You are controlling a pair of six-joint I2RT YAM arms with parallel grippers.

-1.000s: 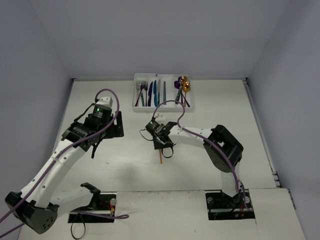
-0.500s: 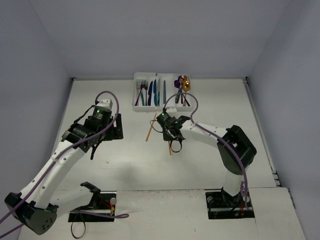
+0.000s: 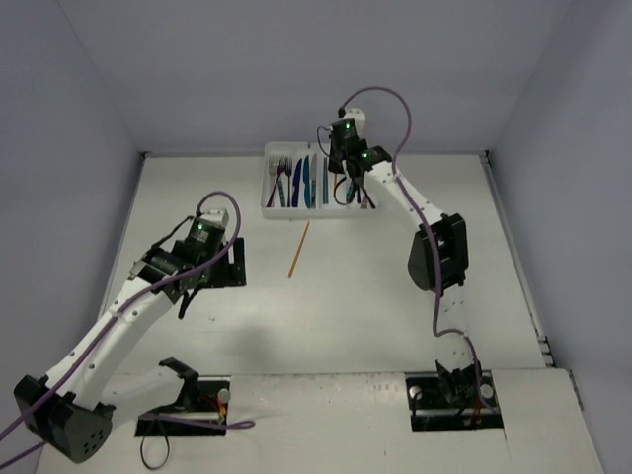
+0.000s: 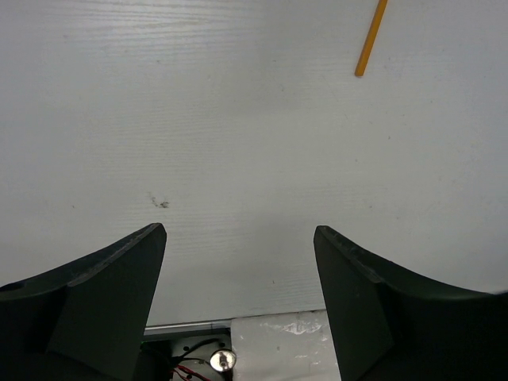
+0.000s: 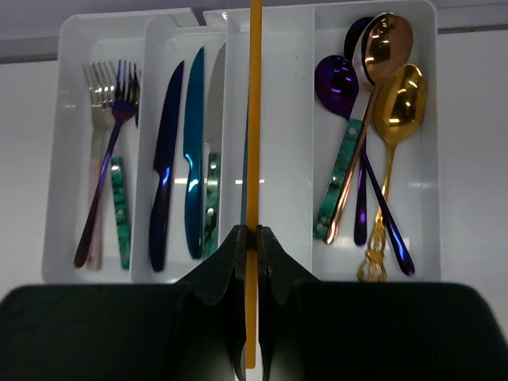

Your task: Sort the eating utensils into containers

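Note:
The white cutlery tray stands at the table's far middle. In the right wrist view the tray holds forks in its left compartment, knives in the second, and spoons in the right one. My right gripper is shut on an orange chopstick, held lengthwise above the third compartment, where a thin blue stick lies beside it. In the top view the right gripper hovers over the tray. A second orange chopstick lies on the table. My left gripper is open and empty, left of it.
The loose chopstick shows at the top right of the left wrist view, far ahead of the open left gripper. Grey walls enclose the table. The arm bases sit in cut-outs at the near edge.

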